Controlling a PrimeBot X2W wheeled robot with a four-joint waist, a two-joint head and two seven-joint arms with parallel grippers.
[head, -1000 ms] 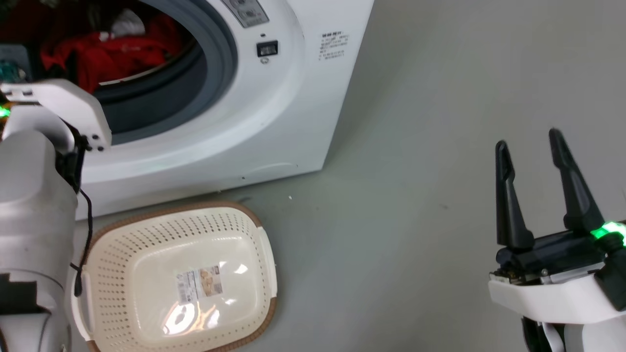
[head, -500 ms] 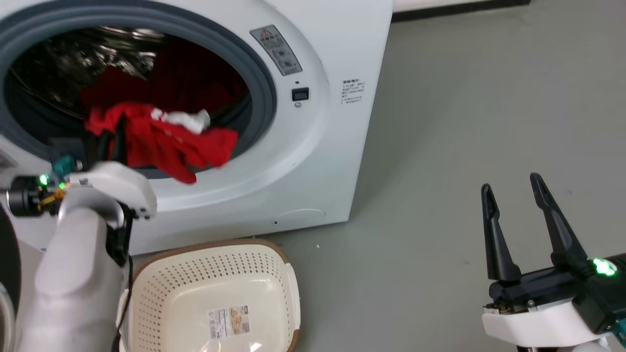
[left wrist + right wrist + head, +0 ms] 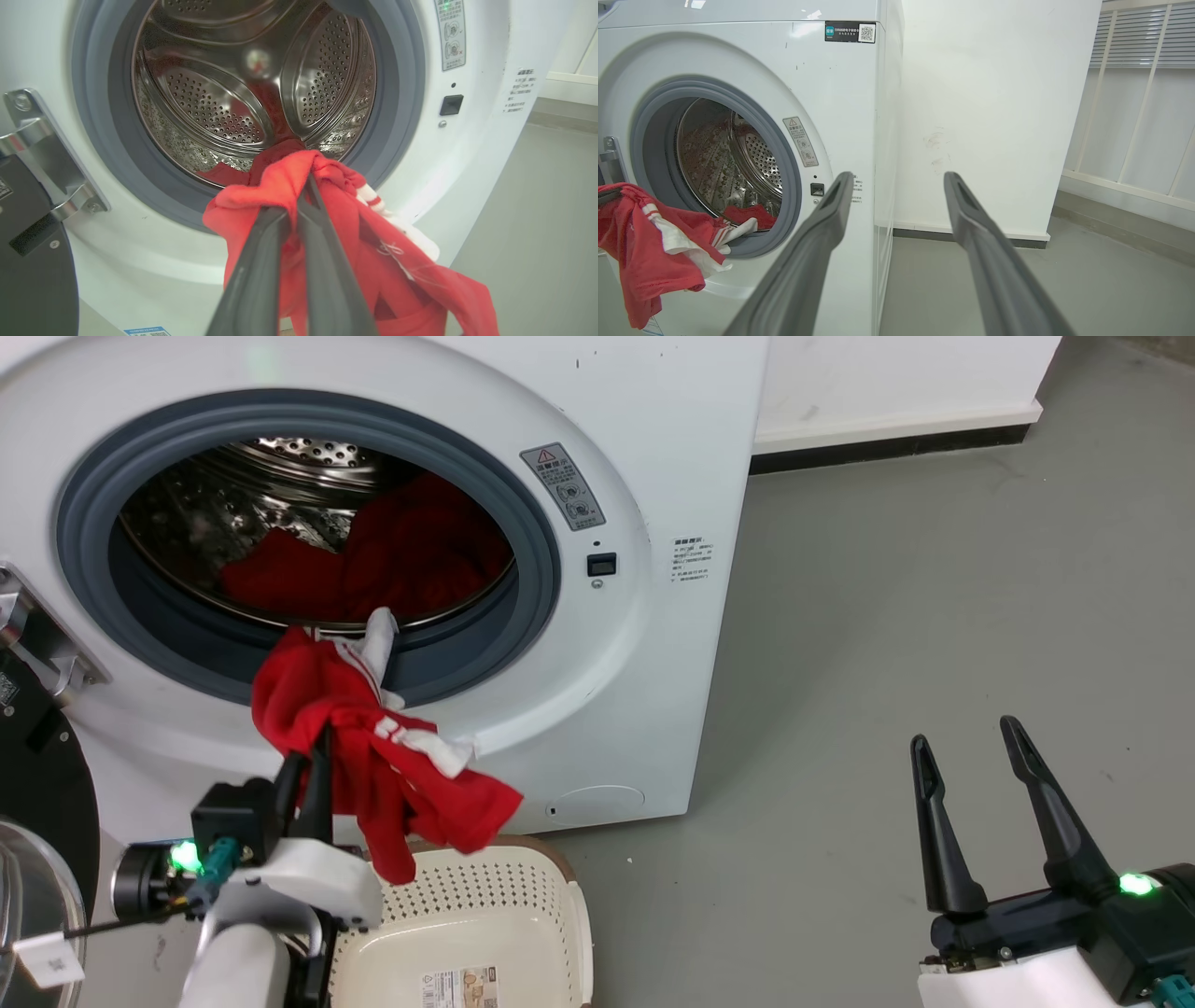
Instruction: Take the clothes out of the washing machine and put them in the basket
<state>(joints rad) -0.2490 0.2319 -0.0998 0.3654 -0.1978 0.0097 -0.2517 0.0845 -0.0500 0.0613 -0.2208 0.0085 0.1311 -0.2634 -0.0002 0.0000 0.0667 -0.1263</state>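
My left gripper [image 3: 313, 742] is shut on a red garment with white stripes [image 3: 373, 756], which hangs outside the door opening of the white washing machine [image 3: 644, 644] and above the cream basket [image 3: 523, 915]. The left wrist view shows the two fingers [image 3: 322, 261] pinched into the red cloth [image 3: 280, 182] in front of the steel drum [image 3: 210, 98]. More red clothes [image 3: 411, 555] lie inside the drum. My right gripper [image 3: 966, 737] stands open over the bare floor at the right, holding nothing; its fingers [image 3: 822, 224] point toward the machine.
The machine's door [image 3: 37, 784] hangs open at the far left, its hinge [image 3: 42, 144] beside the seal. Grey floor [image 3: 887, 616] stretches right of the machine to a white wall [image 3: 994, 116] with a dark skirting. The basket sits on the floor against the machine's front.
The left gripper has pulled the red garment out of the drum and up, so it now hangs over the basket. The head camera has tilted up. The right gripper stays open.
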